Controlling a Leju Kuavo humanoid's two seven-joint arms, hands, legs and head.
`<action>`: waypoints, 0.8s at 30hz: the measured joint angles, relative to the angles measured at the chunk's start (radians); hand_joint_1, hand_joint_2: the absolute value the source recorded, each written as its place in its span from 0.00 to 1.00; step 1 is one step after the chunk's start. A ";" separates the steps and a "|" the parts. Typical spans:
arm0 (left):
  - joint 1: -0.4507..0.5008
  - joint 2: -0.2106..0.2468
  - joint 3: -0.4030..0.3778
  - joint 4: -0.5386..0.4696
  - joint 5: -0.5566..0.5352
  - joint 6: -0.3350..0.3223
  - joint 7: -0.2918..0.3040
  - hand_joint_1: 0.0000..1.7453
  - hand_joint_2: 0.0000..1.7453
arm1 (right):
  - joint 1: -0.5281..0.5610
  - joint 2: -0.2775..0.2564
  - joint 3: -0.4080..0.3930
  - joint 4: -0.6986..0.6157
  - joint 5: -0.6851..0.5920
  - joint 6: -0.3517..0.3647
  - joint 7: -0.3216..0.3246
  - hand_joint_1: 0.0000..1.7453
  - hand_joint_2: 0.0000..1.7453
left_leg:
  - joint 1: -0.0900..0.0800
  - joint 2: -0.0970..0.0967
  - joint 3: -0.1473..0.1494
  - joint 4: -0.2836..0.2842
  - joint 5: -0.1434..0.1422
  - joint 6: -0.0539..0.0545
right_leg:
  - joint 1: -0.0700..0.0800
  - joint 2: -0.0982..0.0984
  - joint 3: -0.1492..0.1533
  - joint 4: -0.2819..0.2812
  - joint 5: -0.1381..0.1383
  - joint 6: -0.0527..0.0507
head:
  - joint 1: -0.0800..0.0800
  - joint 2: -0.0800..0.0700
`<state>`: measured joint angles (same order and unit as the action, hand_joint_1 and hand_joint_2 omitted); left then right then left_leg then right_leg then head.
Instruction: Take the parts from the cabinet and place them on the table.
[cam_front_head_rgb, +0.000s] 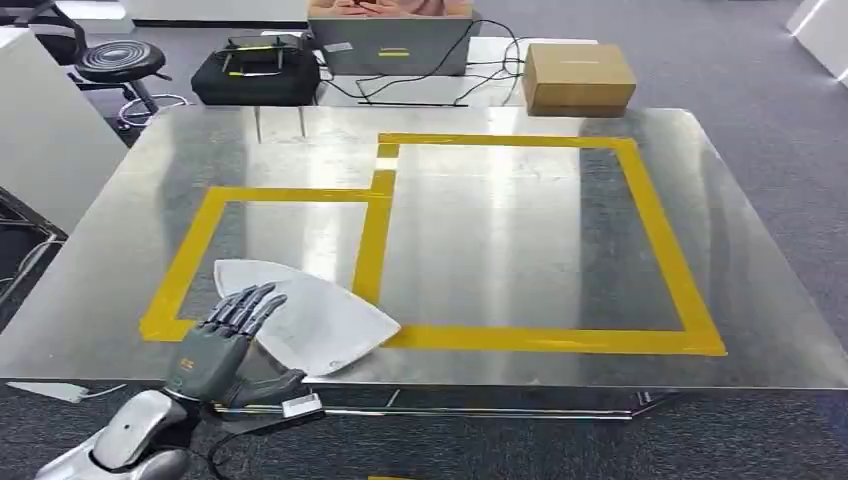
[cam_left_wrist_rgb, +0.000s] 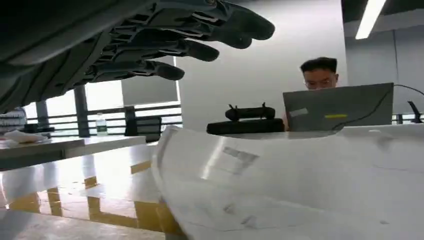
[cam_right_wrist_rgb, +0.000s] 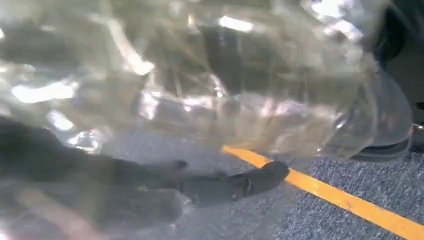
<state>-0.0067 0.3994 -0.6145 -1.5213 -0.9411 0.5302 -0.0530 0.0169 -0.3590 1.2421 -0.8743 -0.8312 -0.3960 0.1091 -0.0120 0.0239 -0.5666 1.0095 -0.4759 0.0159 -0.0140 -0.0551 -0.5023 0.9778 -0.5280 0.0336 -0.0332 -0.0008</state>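
Lying on the steel desk (cam_front_head_rgb: 500, 250) at lower left of the head view: a white, fan-shaped part (cam_front_head_rgb: 310, 320), straddling the near edge of the smaller yellow-tape rectangle (cam_front_head_rgb: 200, 250) and reaching toward the tape line shared with the larger one. Hovering over the part's near corner: the left robot hand (cam_front_head_rgb: 225, 340), fingers (cam_left_wrist_rgb: 200, 50) stretched out and apart, thumb tucked below the desk edge. Looking from the left wrist view, fingers floating clear above the pale curved surface (cam_left_wrist_rgb: 300, 190), so apparently gripping nothing now, though contact underneath cannot be ruled out.

Judging progress: one part seemingly delivered to the desk, resting mostly inside the marked zone. Larger taped rectangle (cam_front_head_rgb: 660, 240) showing bare metal, so probably more parts remaining to fetch.

Turning to the right wrist view: blurred, with a crinkled, clear, glossy thing (cam_right_wrist_rgb: 225, 85) filling the upper frame, a dark finger (cam_right_wrist_rgb: 250, 182) of the right robot hand (cam_right_wrist_rgb: 150, 195) beneath it, and grey carpet with a yellow floor stripe (cam_right_wrist_rgb: 350, 200) behind. Appearing to be carrying that clear item low beside the body, but the grip itself too smeared to confirm; whether holding or merely near it cannot be told.

Sitting beyond the desk at upper centre: a laptop (cam_front_head_rgb: 390, 45), a black case (cam_front_head_rgb: 255, 70), a cardboard box (cam_front_head_rgb: 578, 78), and a person behind the laptop.
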 joint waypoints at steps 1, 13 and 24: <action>0.004 0.003 0.005 -0.001 -0.003 -0.006 0.002 0.00 0.00 | 0.001 0.000 0.000 -0.002 -0.002 -0.004 0.000 0.00 0.00 | -0.001 0.000 0.000 0.001 -0.001 0.002 | -0.001 0.000 0.000 0.000 0.000 0.002 | 0.000 0.000; 0.044 0.013 0.033 -0.018 -0.034 -0.029 0.026 0.00 0.00 | 0.008 -0.002 0.000 -0.013 -0.025 -0.031 0.000 0.00 0.00 | 0.004 -0.010 -0.016 -0.014 0.028 0.027 | -0.006 0.052 -0.107 0.263 -0.113 0.021 | 0.007 0.000; 0.053 0.021 0.059 -0.026 -0.051 -0.041 0.042 0.00 0.00 | 0.002 -0.005 0.000 -0.016 -0.029 -0.032 0.008 0.00 0.00 | 0.011 -0.022 -0.082 0.139 -0.096 -0.038 | -0.004 0.046 -0.004 -0.001 0.013 -0.036 | 0.002 0.000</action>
<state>0.0464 0.4208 -0.5550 -1.5473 -0.9918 0.4890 -0.0114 0.0194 -0.3639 1.2425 -0.8900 -0.8598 -0.4284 0.1171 -0.0011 0.0023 -0.6484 1.1487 -0.5716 -0.0225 -0.0179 -0.0090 -0.5067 0.9772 -0.5147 -0.0026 -0.0317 -0.0008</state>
